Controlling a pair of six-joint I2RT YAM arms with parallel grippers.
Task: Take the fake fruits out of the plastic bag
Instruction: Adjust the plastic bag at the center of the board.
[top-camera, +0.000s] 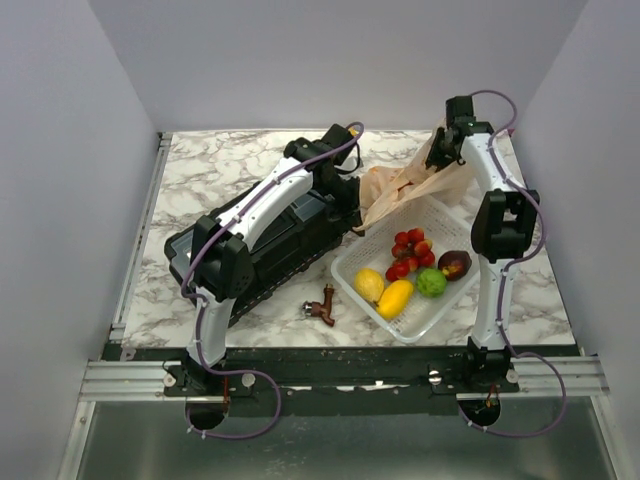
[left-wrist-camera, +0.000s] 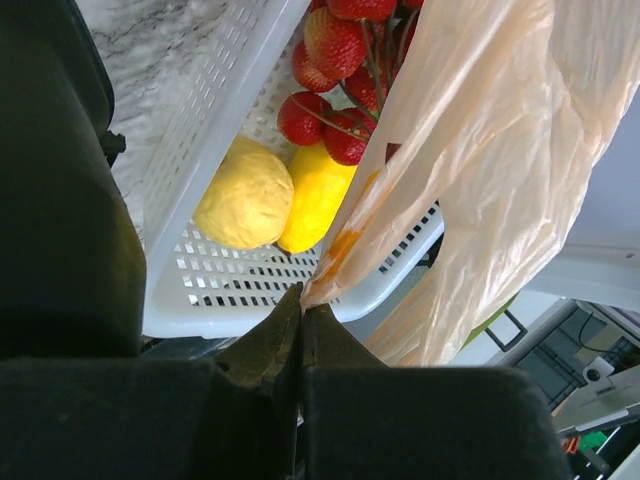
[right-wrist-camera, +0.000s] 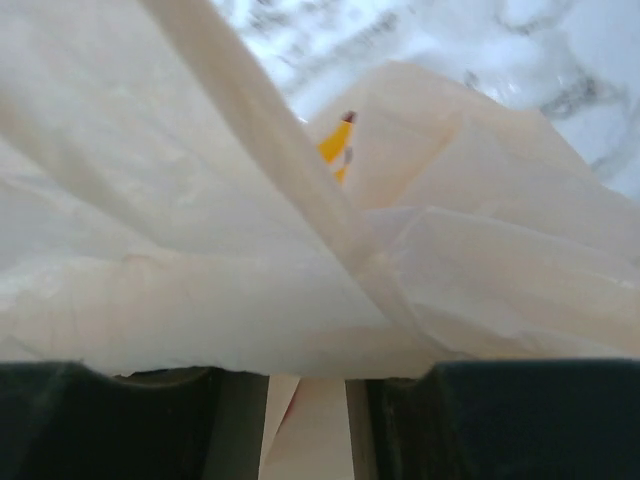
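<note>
The plastic bag (top-camera: 405, 185), thin tan film with a yellow banana print (right-wrist-camera: 337, 145), hangs stretched between both grippers above the far corner of the white mesh basket (top-camera: 350, 268). My left gripper (top-camera: 352, 218) (left-wrist-camera: 302, 300) is shut on the bag's lower edge (left-wrist-camera: 480, 150). My right gripper (top-camera: 440, 155) (right-wrist-camera: 305, 385) stands lower; a fold of the bag (right-wrist-camera: 200, 250) fills the narrow gap between its jaws and hides the tips. In the basket lie a red berry cluster (top-camera: 410, 252) (left-wrist-camera: 335, 45), a lemon (top-camera: 369, 285) (left-wrist-camera: 245, 195), a yellow mango (top-camera: 395, 298) (left-wrist-camera: 315, 195) and a lime (top-camera: 431, 282).
A dark maroon fruit (top-camera: 455, 264) sits at the basket's right side. A long black case (top-camera: 270, 240) lies under my left arm. A small brown object (top-camera: 322, 305) rests on the marble table (top-camera: 220, 170) by the basket's near-left corner.
</note>
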